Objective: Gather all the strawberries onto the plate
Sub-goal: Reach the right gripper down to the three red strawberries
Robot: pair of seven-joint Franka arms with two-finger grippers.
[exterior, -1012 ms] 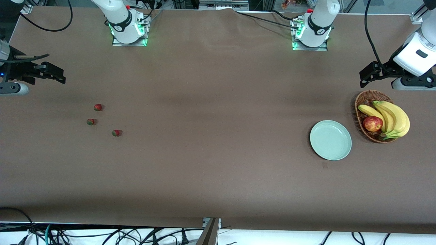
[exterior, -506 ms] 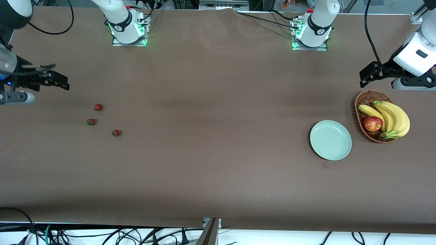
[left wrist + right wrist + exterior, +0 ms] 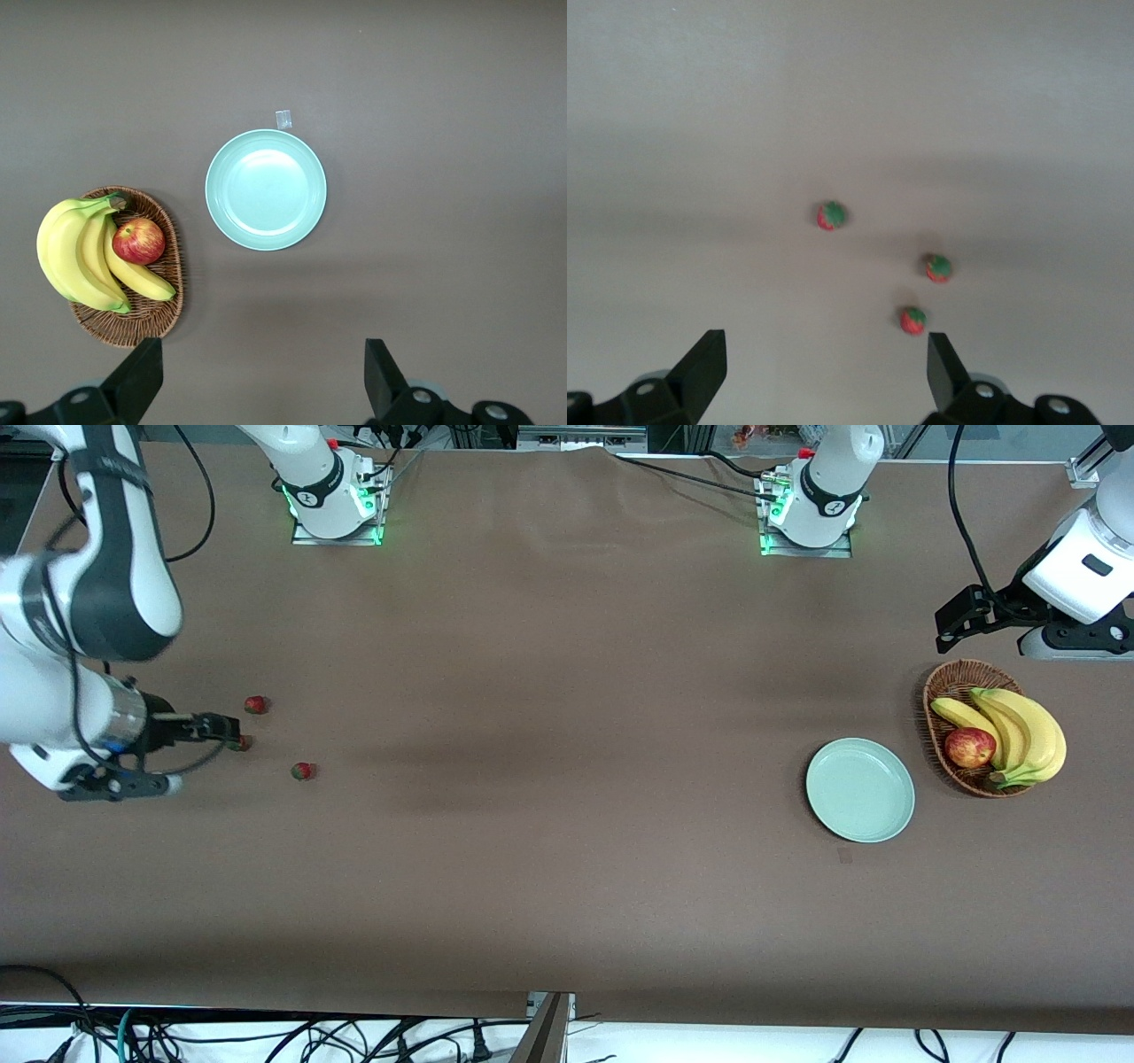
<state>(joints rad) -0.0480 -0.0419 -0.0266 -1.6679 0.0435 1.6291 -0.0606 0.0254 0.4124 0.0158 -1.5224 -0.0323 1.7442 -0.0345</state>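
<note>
Three strawberries lie on the brown table toward the right arm's end: one (image 3: 255, 705) farthest from the front camera, one (image 3: 244, 742) half hidden by my right gripper's tip, one (image 3: 302, 771) nearest. The right wrist view shows all of them (image 3: 831, 215) (image 3: 938, 267) (image 3: 912, 320). My right gripper (image 3: 227, 732) (image 3: 824, 376) hangs open over the table beside them, holding nothing. The pale green plate (image 3: 859, 789) (image 3: 266, 189) sits empty toward the left arm's end. My left gripper (image 3: 950, 627) (image 3: 259, 381) waits open, high above the table by the basket.
A wicker basket (image 3: 941, 691) (image 3: 168, 292) with bananas (image 3: 1028, 731) and a red apple (image 3: 969, 747) stands beside the plate. A small tape mark (image 3: 844, 856) lies just nearer the front camera than the plate.
The right arm has swung in from the table's end and come down toward the strawberries, its gripper tip now at the middle one. The left arm has not moved.
</note>
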